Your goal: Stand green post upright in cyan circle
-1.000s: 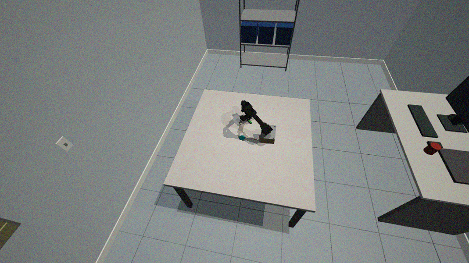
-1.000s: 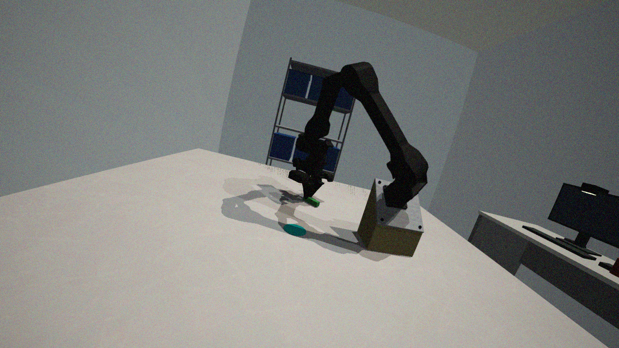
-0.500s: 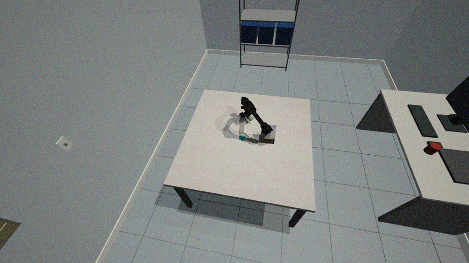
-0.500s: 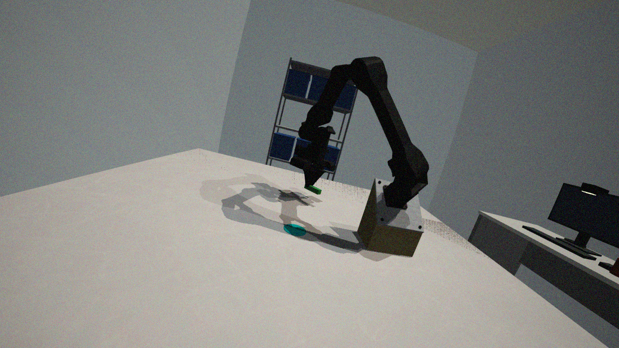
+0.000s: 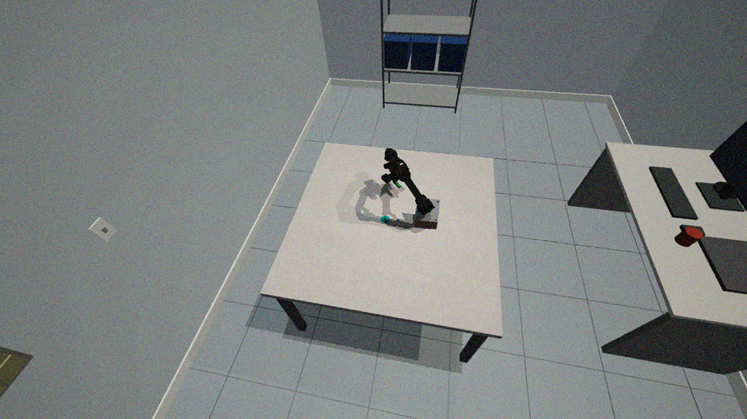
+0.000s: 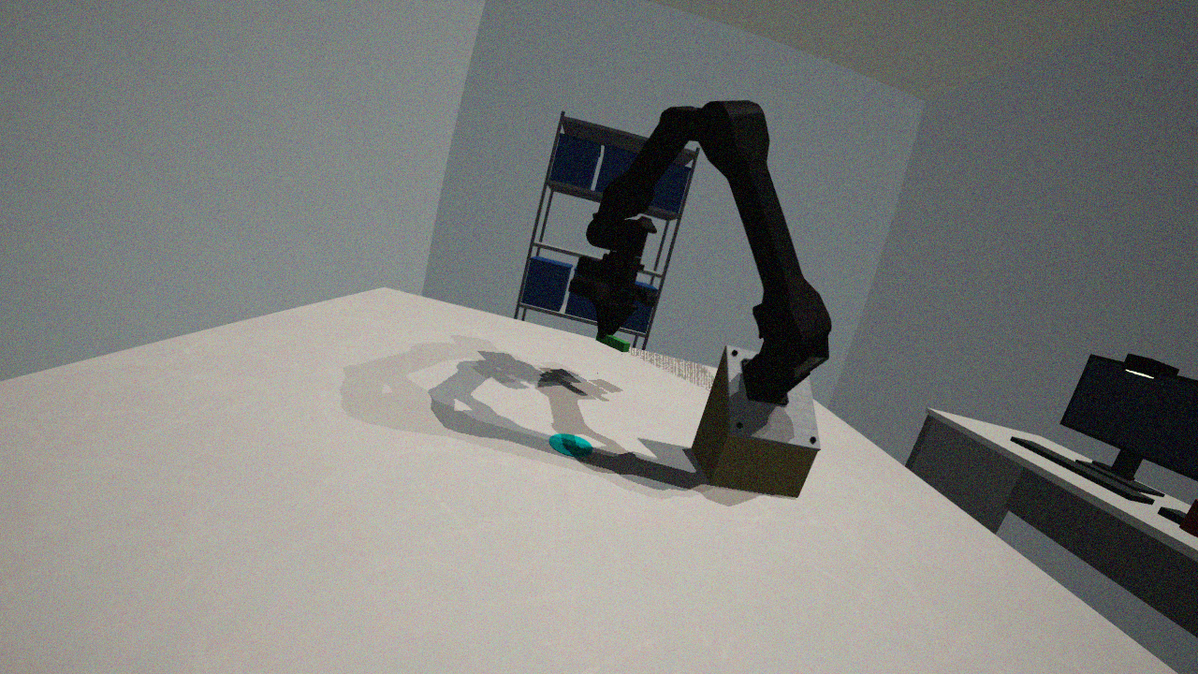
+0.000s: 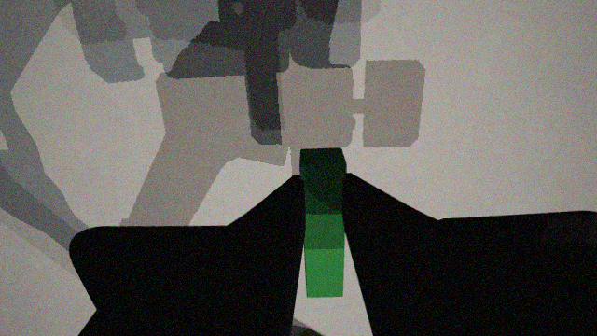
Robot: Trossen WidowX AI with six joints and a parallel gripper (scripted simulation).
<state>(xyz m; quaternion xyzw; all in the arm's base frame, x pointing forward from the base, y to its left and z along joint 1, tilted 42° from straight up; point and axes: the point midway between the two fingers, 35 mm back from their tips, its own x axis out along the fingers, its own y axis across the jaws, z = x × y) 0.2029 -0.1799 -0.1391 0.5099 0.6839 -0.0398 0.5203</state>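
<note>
Now, gripper (image 7: 323, 205) clamped on green post (image 7: 324, 233), above table (image 6: 251, 503), cyan circle (image 6: 571, 445) apart.

Green post (image 7: 324, 224): matt, smooth, flat-faced, plastic-like. Gripper (image 7: 323, 187) and arm (image 6: 767, 234): matt black, no shine. Base block (image 6: 758, 435): dull tan sides like wood or card, grey metal-look top plate with corner screws. Table (image 6: 251, 503): off-white, matt, even. Cyan circle (image 6: 571, 445): flat, faintly glossy. Shelf frame (image 5: 424, 37): thin grey metal.
</note>
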